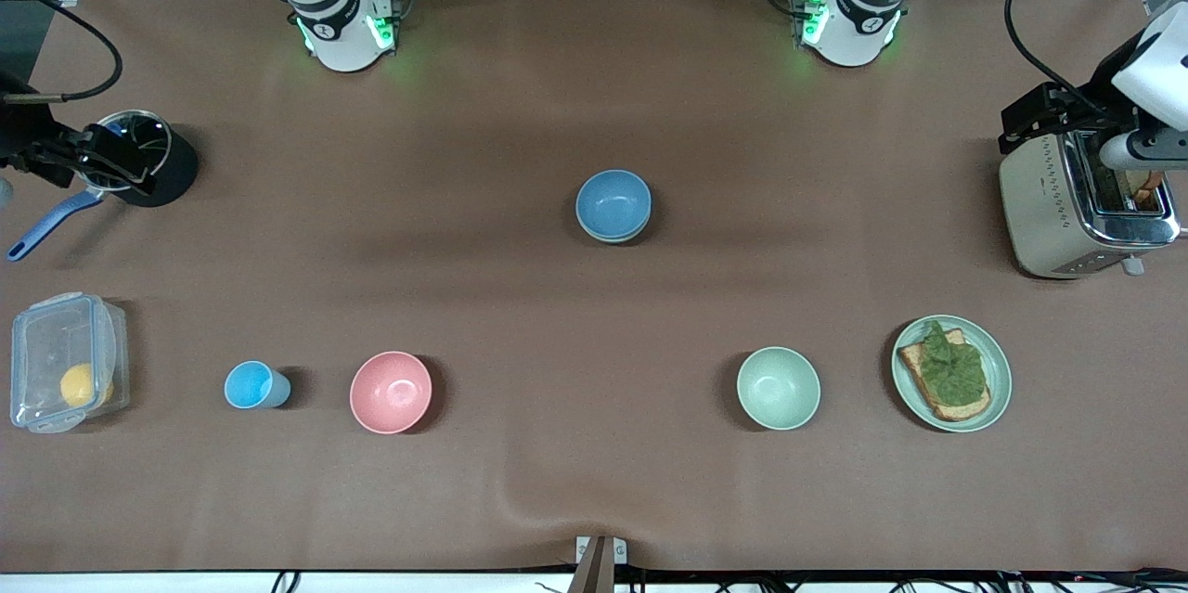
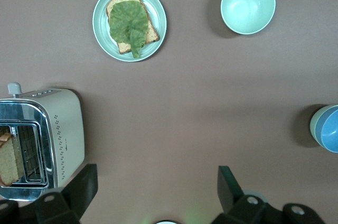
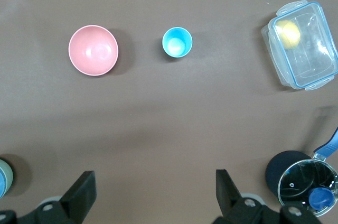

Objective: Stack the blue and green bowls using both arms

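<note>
The blue bowl [image 1: 613, 203] sits nested in the green bowl [image 1: 610, 238] at mid-table; only the green rim shows under it. Both also show at the edge of the left wrist view, the blue bowl [image 2: 331, 130] inside the green bowl [image 2: 315, 124]. My left gripper [image 2: 157, 184] hangs high and open over bare table between the toaster and the stacked bowls, holding nothing. My right gripper [image 3: 153, 187] hangs high and open over bare table toward the right arm's end, also holding nothing. Both grippers show in the front view.
A paler mint bowl [image 1: 778, 387] and a plate with toast and lettuce [image 1: 995, 354] lie nearer the front camera toward the left arm's end, with a toaster [image 1: 1044, 203] at that end. Pink bowl [image 1: 391, 392], light-blue cup [image 1: 250, 385], clear box [image 1: 56, 333], lidded pot [image 1: 148, 148] lie toward the right arm's end.
</note>
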`<action>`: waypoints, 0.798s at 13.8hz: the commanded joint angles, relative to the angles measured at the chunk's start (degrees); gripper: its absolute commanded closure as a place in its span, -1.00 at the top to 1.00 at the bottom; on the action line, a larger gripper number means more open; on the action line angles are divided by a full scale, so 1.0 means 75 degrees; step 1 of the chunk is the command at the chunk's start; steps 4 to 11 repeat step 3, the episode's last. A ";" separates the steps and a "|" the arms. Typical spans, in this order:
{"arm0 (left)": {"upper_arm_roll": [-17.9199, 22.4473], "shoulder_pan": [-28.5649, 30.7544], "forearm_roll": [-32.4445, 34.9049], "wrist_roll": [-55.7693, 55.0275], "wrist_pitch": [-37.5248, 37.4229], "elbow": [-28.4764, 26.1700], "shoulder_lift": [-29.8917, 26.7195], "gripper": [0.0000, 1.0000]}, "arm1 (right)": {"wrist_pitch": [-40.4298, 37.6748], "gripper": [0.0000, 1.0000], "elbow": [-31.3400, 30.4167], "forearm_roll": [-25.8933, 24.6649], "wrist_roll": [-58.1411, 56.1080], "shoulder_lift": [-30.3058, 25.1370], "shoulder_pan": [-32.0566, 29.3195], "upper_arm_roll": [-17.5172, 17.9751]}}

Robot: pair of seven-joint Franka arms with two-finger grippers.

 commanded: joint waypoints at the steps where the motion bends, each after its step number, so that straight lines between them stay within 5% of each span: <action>1: 0.0006 -0.0100 0.0172 -0.0036 0.0066 0.0052 0.0014 1.00 | -0.0037 1.00 -0.0100 0.0059 -0.0077 -0.0154 0.0038 -0.0033; 11: 0.0007 -0.0088 0.0172 -0.0036 0.0054 0.0040 0.0025 1.00 | -0.0037 1.00 -0.0111 0.0059 -0.0077 -0.0166 0.0026 -0.0033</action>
